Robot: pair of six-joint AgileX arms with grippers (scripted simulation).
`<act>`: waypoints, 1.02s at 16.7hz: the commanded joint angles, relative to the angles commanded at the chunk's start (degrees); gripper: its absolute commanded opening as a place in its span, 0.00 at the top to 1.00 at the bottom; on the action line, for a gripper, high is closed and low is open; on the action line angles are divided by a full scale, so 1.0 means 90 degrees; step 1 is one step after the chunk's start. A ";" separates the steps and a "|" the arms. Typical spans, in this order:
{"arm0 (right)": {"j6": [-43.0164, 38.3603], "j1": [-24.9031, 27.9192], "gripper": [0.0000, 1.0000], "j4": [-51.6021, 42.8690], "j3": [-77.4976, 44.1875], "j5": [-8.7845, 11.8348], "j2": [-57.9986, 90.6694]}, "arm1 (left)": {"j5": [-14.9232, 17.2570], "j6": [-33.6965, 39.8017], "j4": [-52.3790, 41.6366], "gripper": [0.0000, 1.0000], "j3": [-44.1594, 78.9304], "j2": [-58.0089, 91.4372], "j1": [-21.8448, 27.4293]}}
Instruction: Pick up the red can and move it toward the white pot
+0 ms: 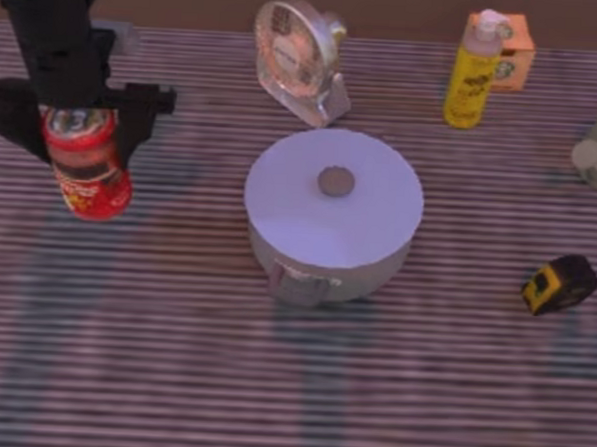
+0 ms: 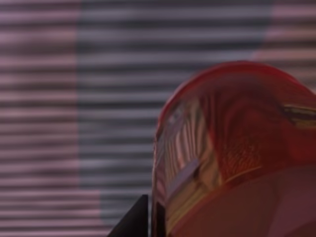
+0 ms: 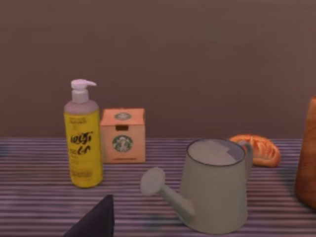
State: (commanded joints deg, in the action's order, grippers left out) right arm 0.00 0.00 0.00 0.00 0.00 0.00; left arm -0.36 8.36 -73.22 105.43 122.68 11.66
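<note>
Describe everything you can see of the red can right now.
The red can is a small cylinder with a shiny red body, dark and yellow label print and a red-and-white round top. It looks like metal. It sits at the table's left side, well left of the pot, leaning slightly in the top view. The left end effector is shut on its upper part; whether its base touches the table cannot be told.
</note>
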 joint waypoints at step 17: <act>0.0000 0.0000 0.00 0.0000 0.0000 0.0000 0.0000 | 0.0016 0.0842 0.1303 1.00 -0.0601 0.0640 0.0539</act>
State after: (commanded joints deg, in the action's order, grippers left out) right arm 0.00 0.00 0.00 0.00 0.00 0.00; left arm -0.22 15.94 -61.50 100.02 128.43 16.51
